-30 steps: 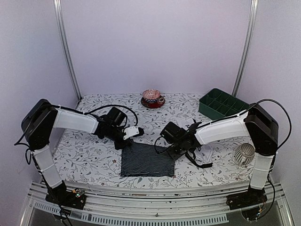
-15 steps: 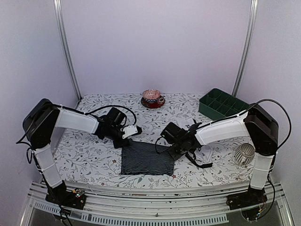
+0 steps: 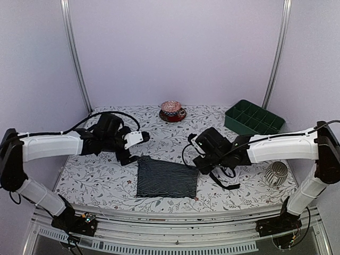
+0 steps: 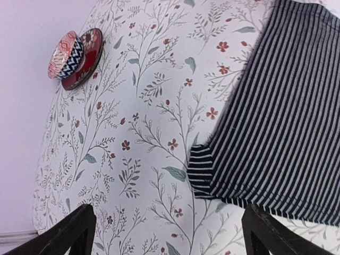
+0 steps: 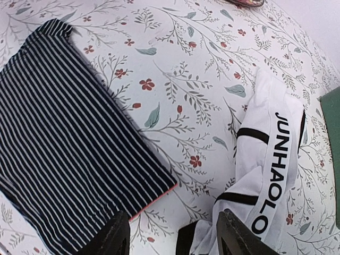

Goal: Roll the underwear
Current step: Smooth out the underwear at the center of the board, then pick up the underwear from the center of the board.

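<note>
STATE: your left hand (image 4: 170,228) and right hand (image 5: 176,234) both spread, empty | WHERE: striped briefs (image 3: 166,179) flat at front-centre of the desk (image 3: 106,183); white briefs (image 5: 265,170) crumpled just to their right | STEP: pinch both far corners of the striped briefs evenly, then roll tight and straight | COUNT: two briefs, two hands

striped black briefs (image 3: 166,179) folded flat, rectangular; white briefs (image 5: 247,164) crumpled near, lettering showing

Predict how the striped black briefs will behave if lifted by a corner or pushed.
Probably floppy: the striped briefs lie flat as thin cloth, one corner folded over. Likely light, draping when lifted. Pushed, they would probably bunch.
</note>
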Controlling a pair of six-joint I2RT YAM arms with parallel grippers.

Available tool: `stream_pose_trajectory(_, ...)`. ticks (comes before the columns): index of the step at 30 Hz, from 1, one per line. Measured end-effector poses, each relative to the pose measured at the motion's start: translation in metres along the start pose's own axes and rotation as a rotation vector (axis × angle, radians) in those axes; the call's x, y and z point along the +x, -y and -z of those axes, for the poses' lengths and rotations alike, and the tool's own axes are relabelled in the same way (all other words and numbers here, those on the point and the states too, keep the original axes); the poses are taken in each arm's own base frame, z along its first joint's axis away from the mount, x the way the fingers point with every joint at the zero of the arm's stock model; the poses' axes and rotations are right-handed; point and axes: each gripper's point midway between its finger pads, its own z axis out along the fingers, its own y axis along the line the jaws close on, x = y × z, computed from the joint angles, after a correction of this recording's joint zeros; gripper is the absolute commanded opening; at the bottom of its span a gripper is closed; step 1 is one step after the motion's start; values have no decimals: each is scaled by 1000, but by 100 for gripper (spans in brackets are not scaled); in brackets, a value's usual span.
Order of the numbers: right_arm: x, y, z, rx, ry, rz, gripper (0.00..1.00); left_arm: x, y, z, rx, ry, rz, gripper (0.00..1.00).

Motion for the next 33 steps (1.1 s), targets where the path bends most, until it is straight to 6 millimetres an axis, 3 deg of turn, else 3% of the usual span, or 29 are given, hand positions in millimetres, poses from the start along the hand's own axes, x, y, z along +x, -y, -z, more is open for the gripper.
stream_pose_trajectory(3,15,-3,14,-25,49,21,62,6,21,28,10,60,-81,98)
stream_pose_trajectory(8,36,-21,26,-97,106,79,62,24,82,49,97,124,-240,98)
stream_pose_trajectory(12,31,-27,42,-160,193,83,62,31,122,55,165,170,-335,94)
stream_pose_trajectory(16,22,-28,59,-207,292,80,62,38,148,49,232,158,-396,86)
stream_pose_trajectory(25,34,-30,71,-259,398,115,62,54,174,29,312,78,-420,73)
stream_pose_trajectory(30,30,-32,72,-264,425,123,61,49,176,25,306,89,-422,70)
stream_pose_trajectory(33,30,-33,70,-262,424,129,62,46,179,24,307,96,-429,63)
